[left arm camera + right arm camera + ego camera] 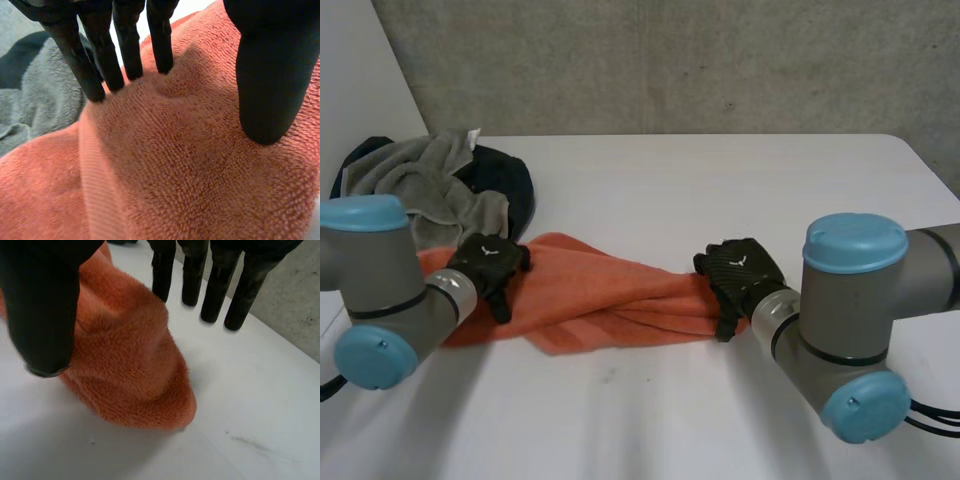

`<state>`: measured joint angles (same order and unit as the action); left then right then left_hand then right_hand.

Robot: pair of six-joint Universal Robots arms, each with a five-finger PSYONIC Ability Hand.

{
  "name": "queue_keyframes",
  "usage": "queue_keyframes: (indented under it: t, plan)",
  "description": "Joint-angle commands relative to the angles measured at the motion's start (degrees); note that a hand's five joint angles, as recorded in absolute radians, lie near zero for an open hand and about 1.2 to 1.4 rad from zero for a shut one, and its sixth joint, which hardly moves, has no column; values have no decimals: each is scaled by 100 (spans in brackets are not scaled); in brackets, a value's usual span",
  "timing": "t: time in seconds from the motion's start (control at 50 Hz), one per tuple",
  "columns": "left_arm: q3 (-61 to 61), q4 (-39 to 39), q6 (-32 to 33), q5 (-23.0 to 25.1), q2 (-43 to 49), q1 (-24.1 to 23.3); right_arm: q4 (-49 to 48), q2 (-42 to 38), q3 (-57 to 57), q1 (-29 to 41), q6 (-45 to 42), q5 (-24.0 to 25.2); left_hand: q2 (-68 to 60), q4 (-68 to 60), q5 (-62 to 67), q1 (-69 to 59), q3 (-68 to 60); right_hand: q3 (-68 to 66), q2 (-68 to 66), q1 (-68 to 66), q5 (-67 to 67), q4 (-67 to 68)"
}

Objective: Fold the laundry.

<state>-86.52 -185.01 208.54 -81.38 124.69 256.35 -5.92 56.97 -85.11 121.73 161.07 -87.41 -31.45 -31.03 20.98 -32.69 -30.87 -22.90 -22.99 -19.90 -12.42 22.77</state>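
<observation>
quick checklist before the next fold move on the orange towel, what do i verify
1. Is the left hand on the orange towel? ok: straight fingers press into its left end.
2. Does the right hand grip the right end? not ok: the end lies between thumb and straight fingers, unpinched.
3. Orange towel spread flat? not ok: bunched and twisted between the hands.
4. Grey towel apart from it? cannot tell: they lie close at the left end.
5. Bare table to work on? ok.
</observation>
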Motion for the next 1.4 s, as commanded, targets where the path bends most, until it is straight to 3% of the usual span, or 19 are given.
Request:
queue_keyframes:
  t: [0.02,0.18,0.34,0.5,0.66,0.86,1.0,1.06,1.08,1.1,1.14,1.2,1.28,1.4]
  plan:
    - [276,-44,2,-62,38,-234,-24,-108,179,-61,21,-100,-4855,-4897,4901,-4730,-4913,-5703,-5694,-6004,-5751,5716]
    - [408,-88,-173,-89,-1059,-682,55,804,486,-123,4,-171,-4855,-4897,4902,-4731,-4913,-5710,-5701,-6010,-5758,5723]
    - [399,-26,-1095,-89,-2806,-937,905,1824,1179,-641,-267,57,-4855,-4897,4902,-4731,-4913,-5710,-5701,-6010,-5758,5723]
    - [417,96,-1851,-80,-3705,-955,1725,2239,2384,-967,-804,470,-4855,-4897,4902,-4731,-4913,-5710,-5701,-6010,-5758,5723]
    - [215,413,-2292,-18,-3496,-1139,2130,1898,3097,-1091,-1209,629,-4855,-4897,4902,-4731,-4913,-5710,-5701,-6010,-5758,5723]
    - [232,203,-2204,-106,-1537,-1210,2269,650,2782,-767,-1525,655,-4855,-4897,4902,-4731,-4913,-5710,-5701,-6010,-5758,5723]
    - [-145,290,-1616,-212,-1184,-1263,3157,649,1806,-423,-1736,725,-4855,-4897,4902,-4731,-4913,-5710,-5701,-6010,-5758,5723]
    - [-496,395,-1002,-203,-1464,-1306,3710,684,1367,-352,-1999,813,-4824,-4866,4870,-4699,-4882,-5710,-5701,-6010,-5758,5723]
    - [-558,448,-809,-203,-1578,-1333,3807,693,1270,-343,-2096,840,-4374,-4416,4421,-4250,-4432,-5710,-5701,-6010,-5758,5723]
    - [-628,509,-598,-203,-1684,-1368,3956,727,1138,-317,-2253,875,-3970,-4012,4016,-3845,-4028,-3634,-3625,-3935,-3682,3647]
    - [-761,642,-123,-194,-1913,-1438,3932,763,1102,-326,-2290,892,-2459,-2500,2505,-2334,-2517,-1804,-1795,-2105,-1852,1817]
    - [-735,721,325,-246,-2036,-1447,3414,833,1181,-405,-2159,849,1031,990,-985,1156,973,-537,-528,-837,-585,550]
    - [-437,695,319,-247,-2063,-1456,2658,1000,1357,-448,-1624,691,1131,1089,-1085,1256,1073,255,264,-46,207,-242]
    - [12,703,-304,-238,-1975,-1403,2472,1202,1340,-992,-1183,611,1198,1157,-1152,1323,1140,273,282,-28,225,-260]
